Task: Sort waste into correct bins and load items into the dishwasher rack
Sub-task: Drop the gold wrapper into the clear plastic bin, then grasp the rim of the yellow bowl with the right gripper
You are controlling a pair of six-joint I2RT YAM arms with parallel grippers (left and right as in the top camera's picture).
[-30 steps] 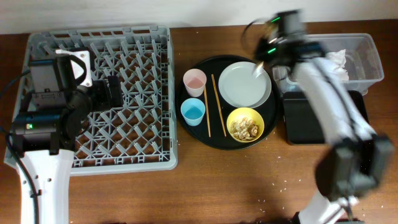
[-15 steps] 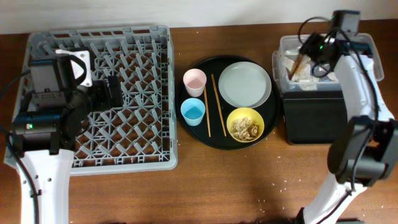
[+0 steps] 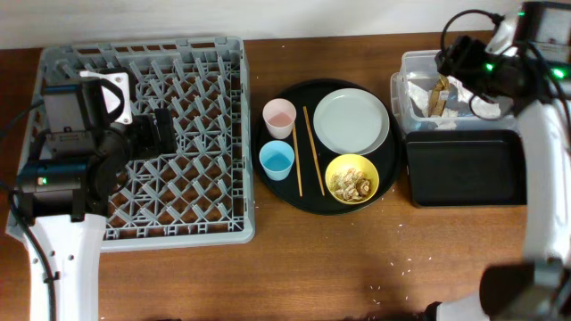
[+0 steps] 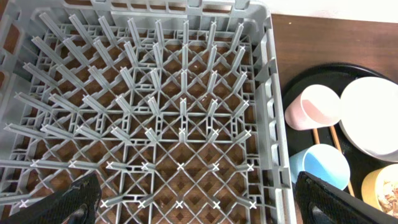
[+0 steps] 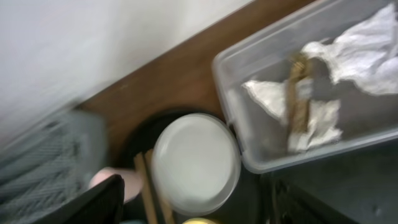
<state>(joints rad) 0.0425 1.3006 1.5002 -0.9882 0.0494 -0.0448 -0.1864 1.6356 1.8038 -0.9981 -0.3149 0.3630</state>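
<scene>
I log, on the round tray [image 3: 308, 203]: yellow bowl [image 3: 339, 169] holding food scraps [image 3: 351, 185]; blue cup [image 3: 277, 160], pink cup [image 3: 279, 116], chopsticks [image 3: 297, 165], grey plate [image 3: 351, 121]. Left gripper [image 4: 202, 202] spread, empty, over the rack [image 4: 267, 124]. Right gripper [image 5: 199, 205] spread, empty, above the clear tub [image 5: 323, 152] containing napkins [image 5: 354, 43] and wrapper [image 5: 298, 93].

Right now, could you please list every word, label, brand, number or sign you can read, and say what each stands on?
None: no readable word, number, brand or sign in any view.
The dishwasher rack, pink cup, blue cup, plate, yellow bowl, clear tub and black tray all look unmarked.
The right wrist view is blurred, so any small print there could not be read.
</scene>
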